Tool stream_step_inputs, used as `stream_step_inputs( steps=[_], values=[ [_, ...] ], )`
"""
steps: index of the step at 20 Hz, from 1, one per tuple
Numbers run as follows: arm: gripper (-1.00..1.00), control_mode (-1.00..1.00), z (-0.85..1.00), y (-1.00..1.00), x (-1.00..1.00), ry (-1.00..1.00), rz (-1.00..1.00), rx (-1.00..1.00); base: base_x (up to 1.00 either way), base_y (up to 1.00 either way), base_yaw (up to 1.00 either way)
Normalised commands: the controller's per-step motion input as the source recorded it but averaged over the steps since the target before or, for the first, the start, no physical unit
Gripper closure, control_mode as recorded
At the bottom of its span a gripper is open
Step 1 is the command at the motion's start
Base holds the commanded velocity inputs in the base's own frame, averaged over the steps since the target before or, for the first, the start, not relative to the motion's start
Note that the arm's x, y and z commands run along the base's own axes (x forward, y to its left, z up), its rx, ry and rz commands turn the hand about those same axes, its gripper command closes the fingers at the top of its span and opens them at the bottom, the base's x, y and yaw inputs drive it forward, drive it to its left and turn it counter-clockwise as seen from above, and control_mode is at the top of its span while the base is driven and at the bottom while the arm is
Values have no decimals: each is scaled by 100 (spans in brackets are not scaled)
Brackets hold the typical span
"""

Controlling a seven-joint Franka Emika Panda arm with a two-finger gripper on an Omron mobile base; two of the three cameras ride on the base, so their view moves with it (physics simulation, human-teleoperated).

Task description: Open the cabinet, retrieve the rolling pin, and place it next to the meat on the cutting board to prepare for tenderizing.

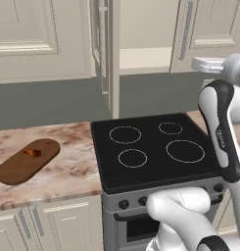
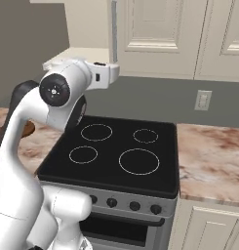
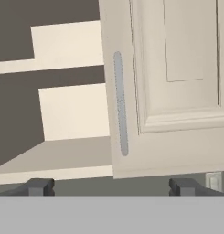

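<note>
The cabinet [image 1: 209,29] hangs above the stove. Its left door [image 1: 108,49] stands swung open, edge-on to me, and its right door [image 3: 177,68] is closed, with the grey bar handle [image 3: 120,103] down its left edge. My gripper [image 3: 112,186] is open and holds nothing. It hovers just below and in front of the closed door's lower edge, beside the open bay. The cream shelf [image 3: 63,155] inside looks bare, and the rolling pin is hidden from me. On the counter at the left lies the cutting board [image 1: 23,164] with the meat [image 1: 32,153] on its far end.
A black four-ring stove [image 1: 151,147] sits below the cabinet, with marble counter [image 2: 209,156] on both sides. A wall socket [image 2: 203,100] is on the grey backsplash at the right. My own arm [image 1: 219,127] rises at the stove's right side.
</note>
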Motion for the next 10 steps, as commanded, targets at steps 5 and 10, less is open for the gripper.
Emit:
stream_step_inputs(
  steps=[5, 10],
  values=[
    [-100, -100, 10, 0, 40, 0, 0, 0, 0, 0, 0],
    [-100, -100, 13, 0, 45, 3, -2, 0, 0, 0, 0]
  ],
)
